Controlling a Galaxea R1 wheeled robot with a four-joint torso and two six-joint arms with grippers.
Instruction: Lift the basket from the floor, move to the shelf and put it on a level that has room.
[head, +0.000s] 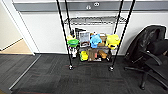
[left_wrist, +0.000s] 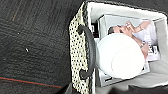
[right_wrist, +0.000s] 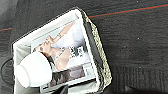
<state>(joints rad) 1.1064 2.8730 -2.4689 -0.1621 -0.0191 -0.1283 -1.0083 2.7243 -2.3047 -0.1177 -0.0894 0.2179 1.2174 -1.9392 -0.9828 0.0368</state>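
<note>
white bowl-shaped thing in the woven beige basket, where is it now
In both wrist views the round white bowl lies upside down inside the woven beige basket, on a glossy magazine, above the dark carpet floor.

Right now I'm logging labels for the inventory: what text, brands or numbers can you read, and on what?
None can be read.
Magazine in the basket: print beside the photo is too blurred.
Boxed item on the shelf: its printing is too small.
Two round wall fittings above the shelf: no legible marks.

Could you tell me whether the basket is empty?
No, the basket holds a white bowl-like object resting on a magazine.
</note>
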